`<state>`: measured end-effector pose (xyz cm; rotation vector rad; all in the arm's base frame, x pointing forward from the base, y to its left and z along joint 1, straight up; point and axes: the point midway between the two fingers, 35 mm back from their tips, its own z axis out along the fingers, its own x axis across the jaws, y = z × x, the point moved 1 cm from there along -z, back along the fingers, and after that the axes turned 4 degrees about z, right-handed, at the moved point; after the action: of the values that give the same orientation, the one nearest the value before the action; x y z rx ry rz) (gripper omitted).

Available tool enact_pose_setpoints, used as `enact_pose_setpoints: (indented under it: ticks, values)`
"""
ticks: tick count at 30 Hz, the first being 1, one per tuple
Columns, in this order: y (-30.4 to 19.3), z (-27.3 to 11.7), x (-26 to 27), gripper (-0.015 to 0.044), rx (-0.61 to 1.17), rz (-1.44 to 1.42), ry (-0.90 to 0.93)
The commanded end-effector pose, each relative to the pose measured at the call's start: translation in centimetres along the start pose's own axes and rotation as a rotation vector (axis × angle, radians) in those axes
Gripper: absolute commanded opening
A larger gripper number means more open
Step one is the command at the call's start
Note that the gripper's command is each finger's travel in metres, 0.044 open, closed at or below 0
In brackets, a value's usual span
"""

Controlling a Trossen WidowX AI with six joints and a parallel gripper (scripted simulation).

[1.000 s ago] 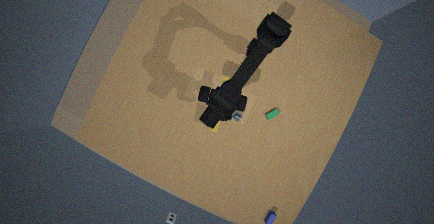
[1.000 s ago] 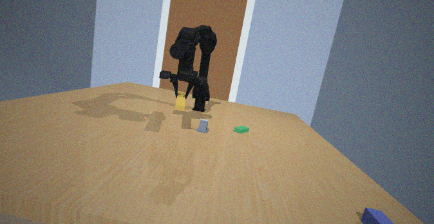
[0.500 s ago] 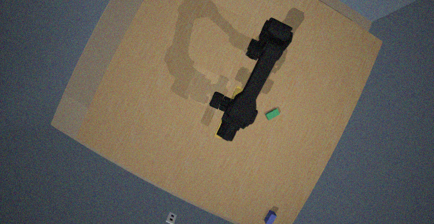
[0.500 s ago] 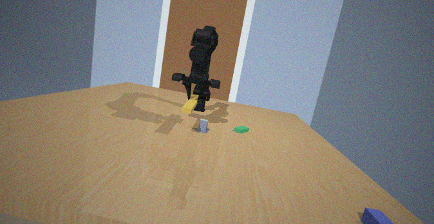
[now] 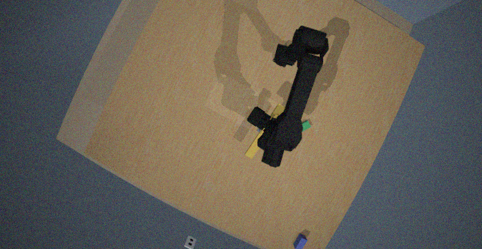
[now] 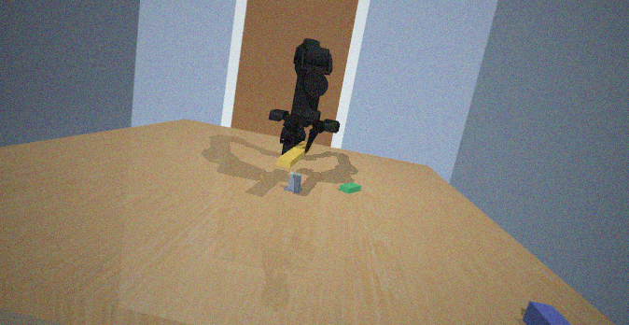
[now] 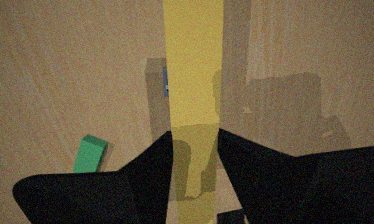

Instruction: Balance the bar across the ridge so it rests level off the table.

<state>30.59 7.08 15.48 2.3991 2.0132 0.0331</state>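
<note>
A long yellow bar (image 5: pixel 253 149) (image 6: pixel 290 158) (image 7: pixel 195 60) is held up in the air. My gripper (image 6: pixel 296 151) (image 7: pixel 193 134) is shut on it, one black finger on each side. The small blue-grey ridge (image 6: pixel 295 183) stands on the table, below the bar and nearer to the exterior view. In the wrist view only a sliver of the ridge (image 7: pixel 165 82) shows at the bar's left edge, and the bar hides the rest. In the top view the arm hides the fingertips and the bar's middle. A gap shows between bar and ridge in the exterior view.
A green block (image 5: pixel 306 126) (image 6: pixel 350 188) (image 7: pixel 90 155) lies on the table to the right of the ridge in the exterior view. A blue block (image 5: pixel 300 242) (image 6: pixel 545 315) lies far off near the table's edge. Arm shadows fall around the ridge.
</note>
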Motion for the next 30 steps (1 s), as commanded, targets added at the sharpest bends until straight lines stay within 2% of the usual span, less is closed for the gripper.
enact_pose_setpoints:
  ticks: [1,30]
  values:
    - [0.0,-0.2,0.6,0.0000,-0.006,0.018,0.002]
    - [0.0,4.2,0.8,0.0000,-0.006,0.021,0.002]
